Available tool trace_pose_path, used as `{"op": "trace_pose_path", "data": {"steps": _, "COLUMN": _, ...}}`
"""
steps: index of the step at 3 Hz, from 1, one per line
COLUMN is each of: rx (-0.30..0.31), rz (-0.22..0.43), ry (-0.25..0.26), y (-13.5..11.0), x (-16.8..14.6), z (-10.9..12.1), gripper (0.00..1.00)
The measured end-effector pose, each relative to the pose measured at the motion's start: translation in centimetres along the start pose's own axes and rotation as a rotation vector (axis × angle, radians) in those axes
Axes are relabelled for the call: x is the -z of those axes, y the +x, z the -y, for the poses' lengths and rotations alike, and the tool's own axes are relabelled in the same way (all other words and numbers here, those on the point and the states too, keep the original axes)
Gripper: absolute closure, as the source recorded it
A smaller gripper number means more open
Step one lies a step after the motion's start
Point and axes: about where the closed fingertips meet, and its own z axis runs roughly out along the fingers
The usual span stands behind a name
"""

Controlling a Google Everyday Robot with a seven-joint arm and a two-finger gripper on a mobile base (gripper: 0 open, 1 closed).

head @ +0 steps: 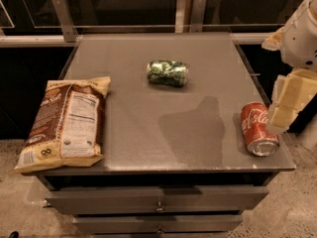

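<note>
Gripper (281, 119) is positioned at the right edge of the table (148, 148), hung off the arm at upper right, tip angled down and to the left. It is released

Nearest thing: red cola can (257, 128), laid on its side near the front right corner of the tabletop
- long axis is run roughly back-to-front, slightly skewed, with one end face turned toward the front edge
- the can is found just left of the gripper tip; the tip is overlapped with the can's right flank in the view, but it is held above the can, not in contact

Also noted:
- green can (167, 73), on its side, toward the back middle, long axis left-right, well apart from the gripper
- chip bag (67, 123), laid flat at the left edge, front corner hung slightly over; farthest from the gripper
- arm shadow (198, 128) is cast on the top between the two cans
- drawers (158, 197) are seen closed under the top
</note>
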Motion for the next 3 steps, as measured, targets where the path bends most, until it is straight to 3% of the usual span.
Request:
{"op": "trace_pose_path", "data": {"steps": 2, "rx": -0.042, "rz": -0.028, "ry": 0.023, "y": 0.3, "x": -1.7, "z": 0.2, "gripper": 0.00}}
{"op": "trace_pose_path", "data": {"steps": 3, "rx": -0.115, "rz": -0.079, "ry": 0.026, "y": 0.9, "x": -4.4, "z": 0.2, "gripper": 0.00}}
